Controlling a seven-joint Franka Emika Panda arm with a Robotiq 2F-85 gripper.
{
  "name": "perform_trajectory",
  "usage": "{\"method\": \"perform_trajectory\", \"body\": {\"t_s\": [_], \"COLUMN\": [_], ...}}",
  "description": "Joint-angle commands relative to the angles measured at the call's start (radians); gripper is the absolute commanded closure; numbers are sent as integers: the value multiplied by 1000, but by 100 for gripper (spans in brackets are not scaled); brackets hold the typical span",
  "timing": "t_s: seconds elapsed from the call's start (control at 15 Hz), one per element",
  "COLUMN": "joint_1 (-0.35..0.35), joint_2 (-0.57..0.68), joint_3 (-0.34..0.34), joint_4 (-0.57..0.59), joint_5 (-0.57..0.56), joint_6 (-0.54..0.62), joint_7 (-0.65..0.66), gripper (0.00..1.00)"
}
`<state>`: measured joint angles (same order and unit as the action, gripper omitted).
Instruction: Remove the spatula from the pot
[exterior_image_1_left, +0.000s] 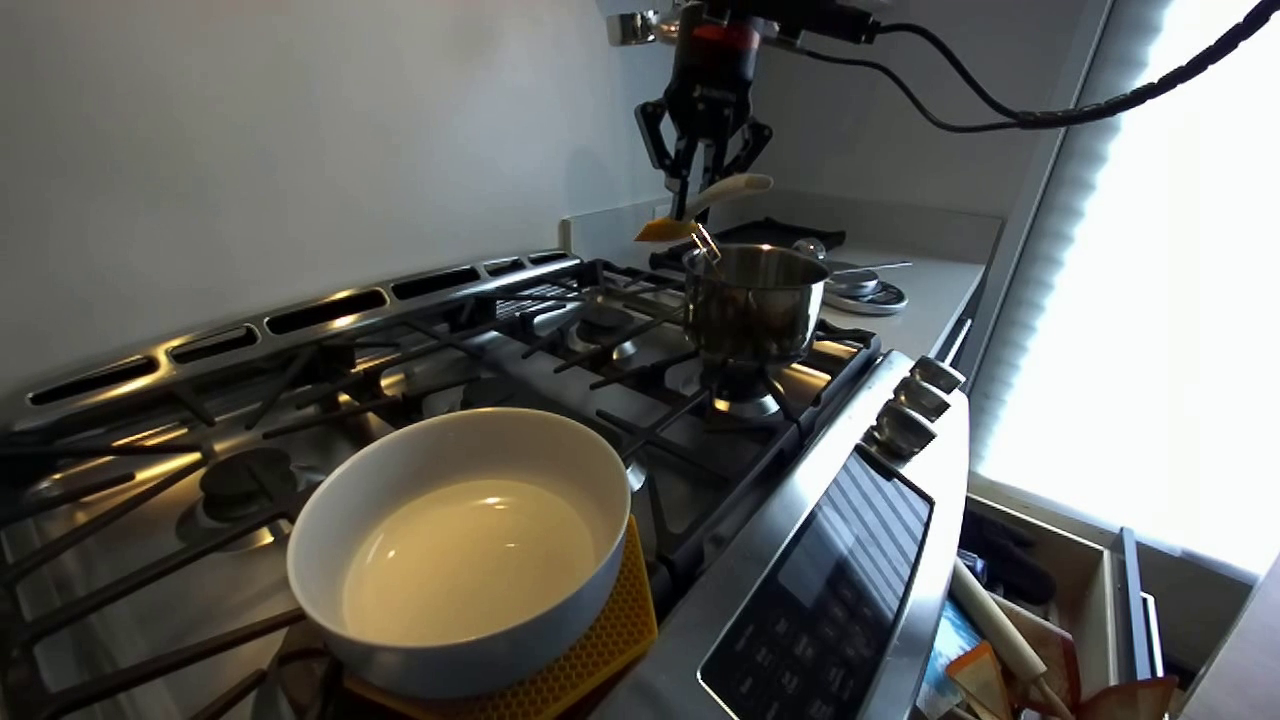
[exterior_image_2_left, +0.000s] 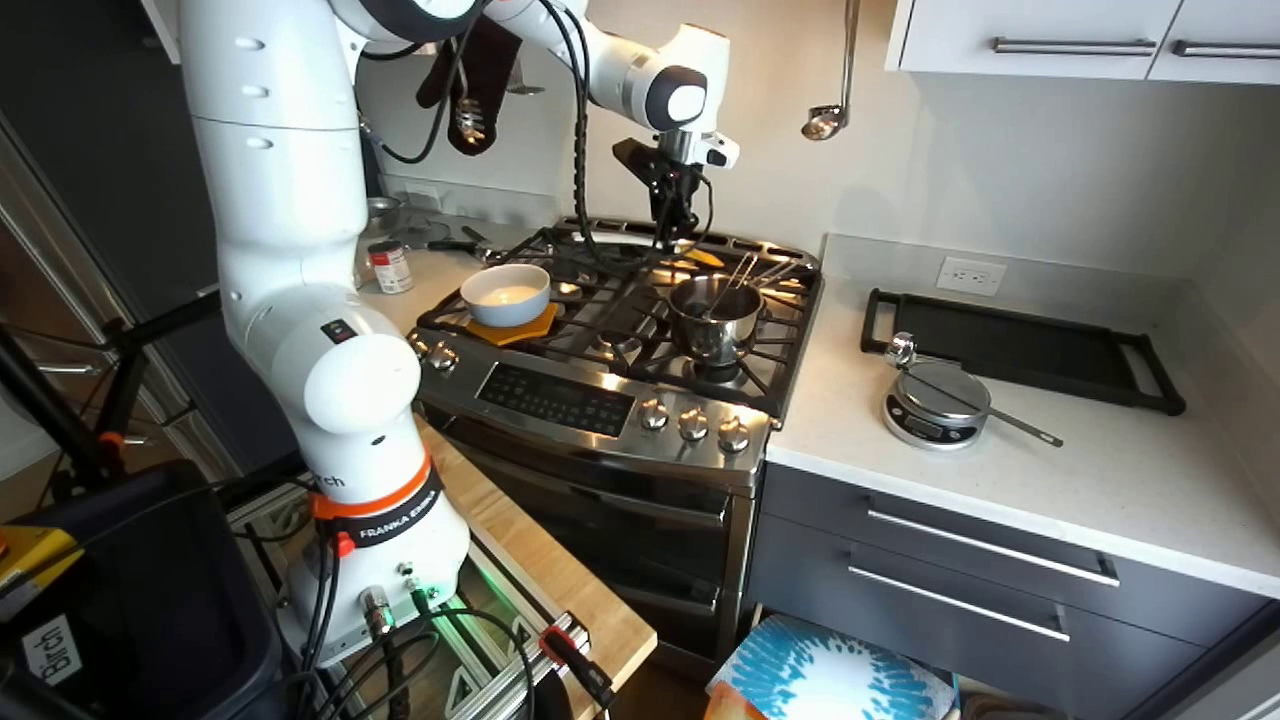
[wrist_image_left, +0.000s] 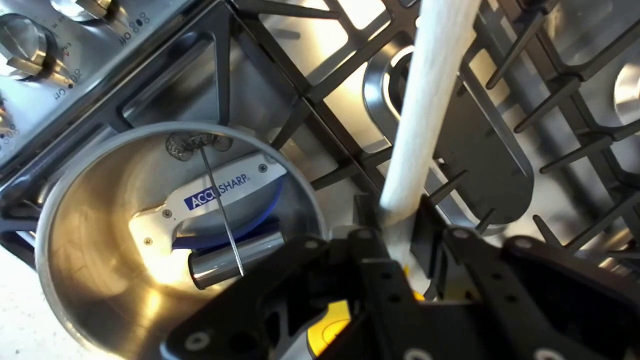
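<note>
In the wrist view the pale handle of the spatula (wrist_image_left: 426, 100) is cut off at the top edge, and the utensil's other end is mostly hidden behind the gripper (wrist_image_left: 395, 215), which also covers part of the steel pot (wrist_image_left: 95, 220). Lettering reading ACCUSHARP, on a white tool (wrist_image_left: 202, 197) inside the pot, shows only there. In an exterior view, the spatula's orange head (exterior_image_1_left: 660, 231) is outside the pot and higher than its rim; the long axis slants upward from it to the rounded handle end. The gripper is narrowed, pinching the spatula near the pot.
</note>
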<state>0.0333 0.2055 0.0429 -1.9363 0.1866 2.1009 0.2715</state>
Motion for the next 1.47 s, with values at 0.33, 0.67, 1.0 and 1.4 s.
{"method": "perform_trajectory", "body": {"t_s": [0.33,0.67,1.0,1.4], "joint_1": [22,80,102,105], "joint_2": [46,267,483,464], "joint_3": [9,68,129,143], "joint_4": [48,308,534,489], "joint_5": [-38,-71,-83,-66], "joint_6": [91,151,127,172], "joint_7": [-90,-223,-445,-468], "gripper": [94,94,94,94]}}
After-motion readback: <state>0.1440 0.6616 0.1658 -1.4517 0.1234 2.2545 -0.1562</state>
